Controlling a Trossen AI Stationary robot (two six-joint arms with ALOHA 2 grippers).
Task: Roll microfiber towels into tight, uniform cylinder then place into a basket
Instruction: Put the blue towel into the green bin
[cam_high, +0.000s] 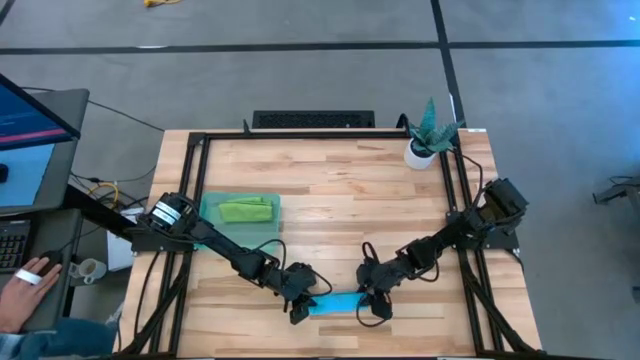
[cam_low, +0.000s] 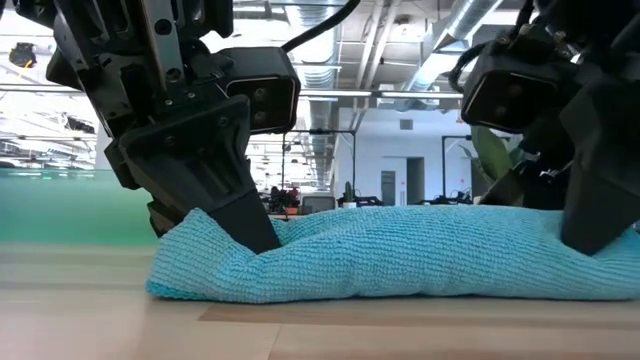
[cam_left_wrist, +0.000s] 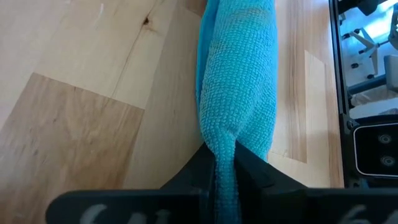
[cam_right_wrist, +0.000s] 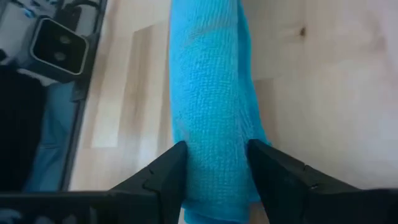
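Note:
The sky blue towel (cam_high: 335, 303) lies rolled into a cylinder on the table near its front edge, and fills the low view (cam_low: 400, 250). My left gripper (cam_high: 300, 308) is shut on the roll's left end. My right gripper (cam_high: 373, 305) is at its right end, with a finger on each side. The lime green towel (cam_high: 245, 210) lies folded in the teal basket (cam_high: 212, 228) at the left middle of the table. My left gripper pinches the blue roll's left end (cam_left_wrist: 225, 140) between its two fingers, which squeeze it thin there. The fingers (cam_low: 240, 220) point down from above and dent the roll, which lies on the table. My right gripper is closing on the roll near its right end (cam_right_wrist: 214, 155), with the roll between its two fingers, one on each long side, lying across it. The fingers (cam_low: 600, 215) come down from above. The roll keeps its round shape and rests on the table.
A potted plant (cam_high: 430, 135) stands at the far right corner. A black frame (cam_high: 195, 170) runs along the table's sides. A person's hand (cam_high: 25, 275) rests at a desk beyond the left edge. Bare wood (cam_high: 340, 200) lies between the basket and the plant.

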